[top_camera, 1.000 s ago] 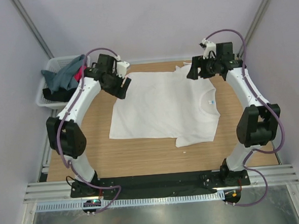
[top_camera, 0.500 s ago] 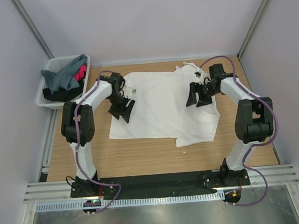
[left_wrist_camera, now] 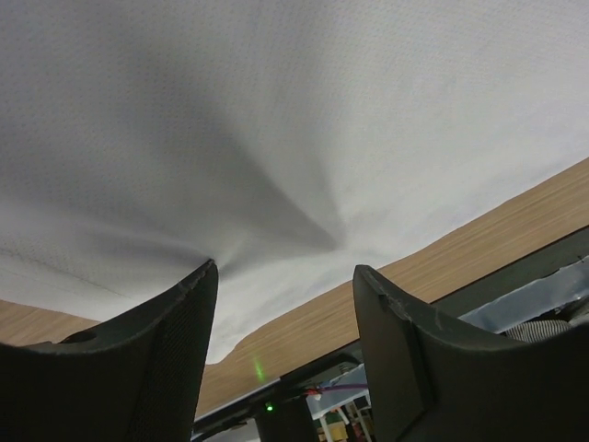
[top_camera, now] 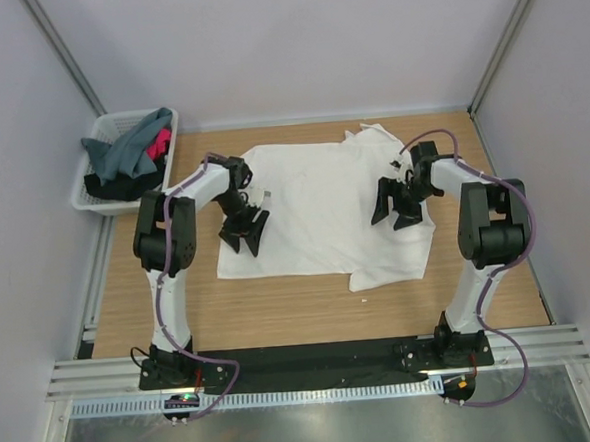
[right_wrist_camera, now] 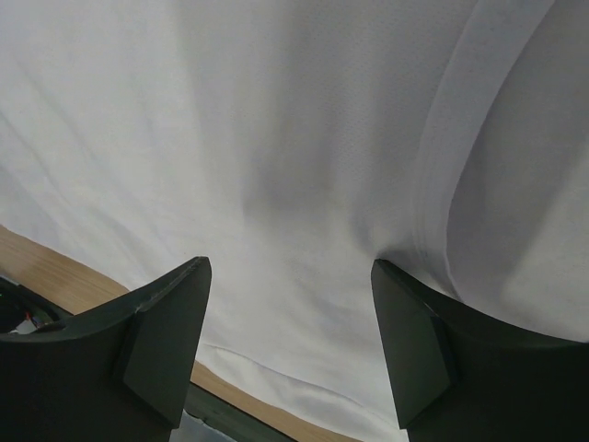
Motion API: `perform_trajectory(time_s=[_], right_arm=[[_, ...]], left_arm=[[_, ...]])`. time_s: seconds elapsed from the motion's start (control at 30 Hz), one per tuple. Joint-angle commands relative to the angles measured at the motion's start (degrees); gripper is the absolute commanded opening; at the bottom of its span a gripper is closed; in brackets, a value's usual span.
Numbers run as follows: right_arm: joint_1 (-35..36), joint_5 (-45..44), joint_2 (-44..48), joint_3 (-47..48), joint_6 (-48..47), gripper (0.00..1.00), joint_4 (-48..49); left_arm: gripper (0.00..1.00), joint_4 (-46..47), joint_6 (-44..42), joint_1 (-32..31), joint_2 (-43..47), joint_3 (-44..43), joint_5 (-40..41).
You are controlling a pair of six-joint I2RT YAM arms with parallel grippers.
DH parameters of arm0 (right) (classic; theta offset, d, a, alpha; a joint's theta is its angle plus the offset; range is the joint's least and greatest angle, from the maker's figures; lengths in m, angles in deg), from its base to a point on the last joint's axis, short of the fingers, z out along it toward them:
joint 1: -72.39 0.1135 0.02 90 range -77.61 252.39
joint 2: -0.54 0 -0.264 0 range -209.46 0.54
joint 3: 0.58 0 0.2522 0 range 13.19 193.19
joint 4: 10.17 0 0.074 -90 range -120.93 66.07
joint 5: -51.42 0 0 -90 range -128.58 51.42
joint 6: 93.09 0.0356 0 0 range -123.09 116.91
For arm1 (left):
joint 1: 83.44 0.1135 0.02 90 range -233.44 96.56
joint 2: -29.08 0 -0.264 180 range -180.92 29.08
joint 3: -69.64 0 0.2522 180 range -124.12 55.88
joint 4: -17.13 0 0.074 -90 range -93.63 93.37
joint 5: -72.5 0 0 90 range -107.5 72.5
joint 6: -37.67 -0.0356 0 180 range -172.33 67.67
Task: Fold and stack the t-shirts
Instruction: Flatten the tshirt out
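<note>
Two arms, both down on the one plain white short-sleeved cloth t-shirt (top_camera: 324,204), which lies spread flat in the middle of the light wooden table (top_camera: 280,302), collar end toward the right, hem toward the left. The left gripper (top_camera: 244,231) sits on the hem side near the shirt's near-left corner. The right gripper (top_camera: 394,207) sits at the collar side. In both wrist views the black fingers stand wide apart with nothing between them but cloth lying on the table, so nothing is gripped yet. In the left wrist view the fabric puckers into creases running toward one fingertip (left_wrist_camera: 207,269), so the tips seem to press into the cloth. My reading is that the arms are placed at opposite ends so each can press down on the cloth and drag it flat toward the table's near side. Fold not begun. Off the table's far-left corner stands one white plastic lattice basket (top_camera: 128,115), holding a heap waiting its turn: one grey-teal shirt (top_camera: 120,151) on top, a pink-red cloth (top_camera: 157,144) showing beside it, and a black cloth (top_camera: 113,187) beneath. Count: four garments, one basket, two grippers.
</note>
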Motion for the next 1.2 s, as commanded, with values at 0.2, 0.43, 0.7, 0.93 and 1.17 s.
perform_trajectory(time_s=[0.2, 0.43, 0.7, 0.93, 1.17], right_arm=[[-2.2, -3.8, 4.4, -7.8, 6.1, 0.78, -5.2], [-2.6, -4.4, 9.5, -0.8, 3.6, 0.76, -5.7], [-2.4, -12.5, -2.2, 27.5, -4.5, 0.74, -3.0], [1.2, -25.8, -20.1, 49.2, -19.3, 0.65, 1.6], [5.0, -32.1, -29.5, 57.2, -29.8, 0.62, 8.2]], left_arm=[[0.62, -2.8, 1.8, -3.7, 7.9, 9.5, -2.3], [0.62, -0.5, 2.4, -6.9, 16.8, 3.5, 5.3], [0.64, -0.2, -3.0, -1.3, 6.8, -26.8, 16.6], [0.63, -0.8, 1.1, 0.3, -0.3, -35.0, 13.9], [0.62, -0.1, 1.3, 0.0, 0.0, -30.6, 13.5]])
